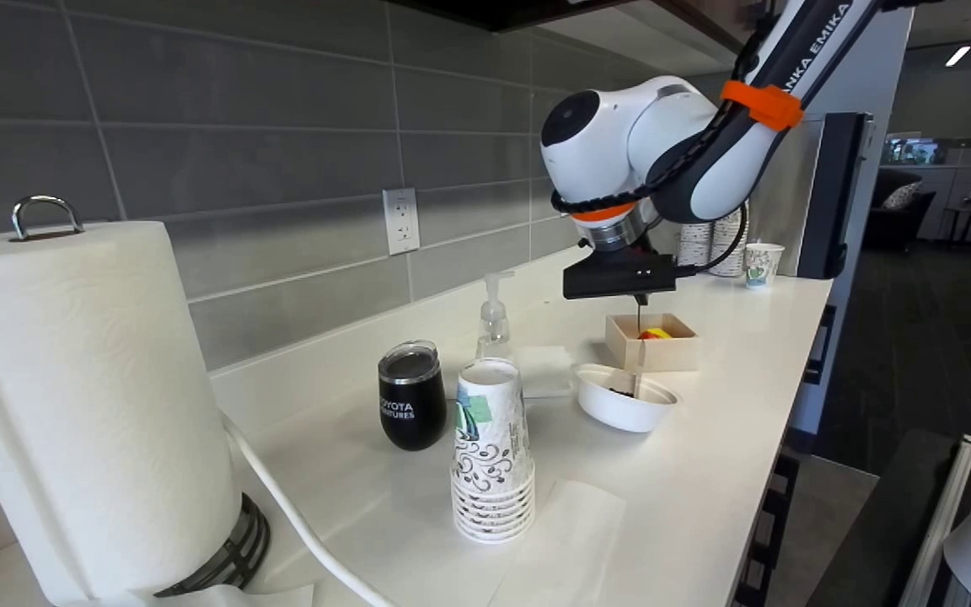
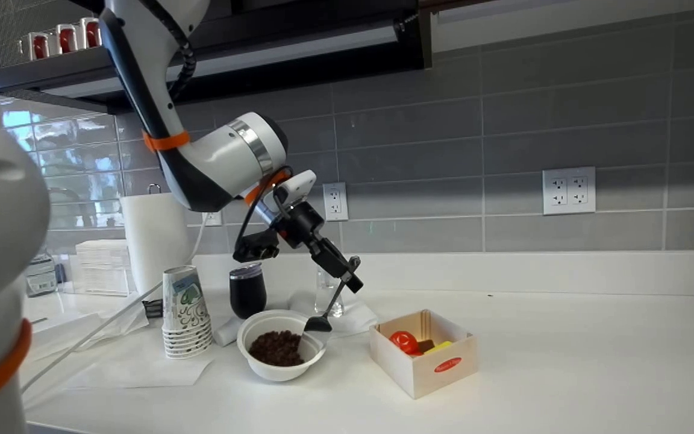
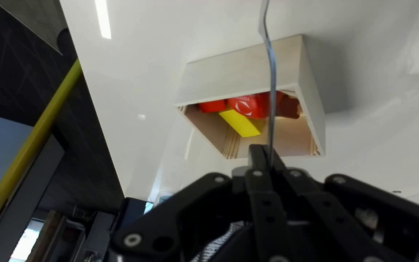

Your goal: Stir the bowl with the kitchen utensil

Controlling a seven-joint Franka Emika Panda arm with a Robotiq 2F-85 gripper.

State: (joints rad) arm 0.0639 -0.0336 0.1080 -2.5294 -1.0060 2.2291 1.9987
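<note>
The white bowl (image 2: 275, 371) rests on the counter, holding a heap of dark brown bits; in another exterior view its white wall (image 1: 620, 413) shows too, while the wrist view leaves it out. Above and beyond its rim is my gripper (image 2: 353, 277), pointing down and shut on the thin handle of the kitchen utensil (image 2: 318, 324). The utensil slants down, its dark head at the bowl's side nearest the wooden box. In an exterior view the utensil's lower end (image 1: 638, 375) reaches inside the rim; whether it touches the bits I cannot tell. In the wrist view the narrow metal handle (image 3: 272, 80) leaves the closed fingertips.
A wooden box (image 2: 413, 374) with red and yellow items stands close beside the bowl. Nearby are a paper cup stack (image 1: 494, 455), a black mug (image 1: 412, 396) and a soap dispenser (image 1: 494, 324). A paper towel roll (image 1: 98, 405) and a white cable (image 1: 308, 527) lie farther off.
</note>
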